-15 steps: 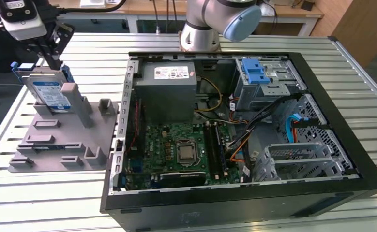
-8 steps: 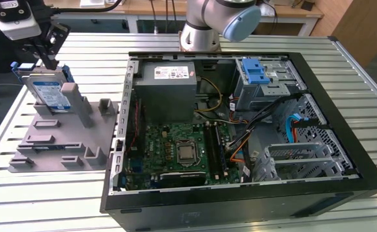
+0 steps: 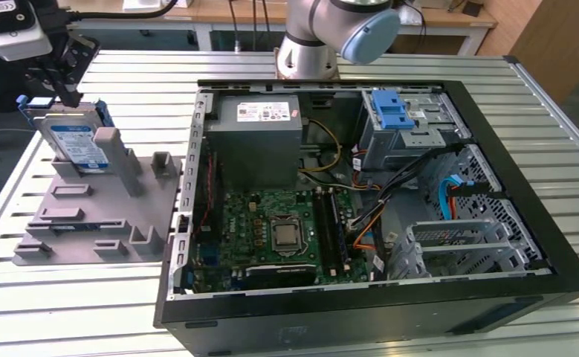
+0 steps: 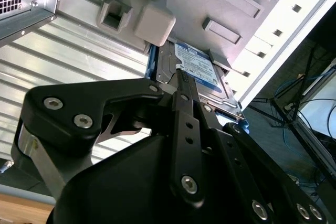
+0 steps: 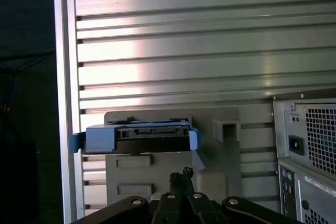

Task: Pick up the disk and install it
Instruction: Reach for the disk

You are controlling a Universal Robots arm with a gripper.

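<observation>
My one hand [image 3: 68, 91], fingers pressed together, pinching nothing, hangs just above one disk [image 3: 76, 145]. Disk stands on edge in one grey holder [image 3: 91, 216] on worktop [image 3: 71, 312]. Farther off, toward exterior view's right: one open computer case [image 3: 369, 320].

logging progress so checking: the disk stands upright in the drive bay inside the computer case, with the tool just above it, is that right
Not quite. The disk stands upright in the grey fixture on the slatted table, outside the computer case, not in the drive bay. The tool is just above it, as the exterior view shows.
</observation>
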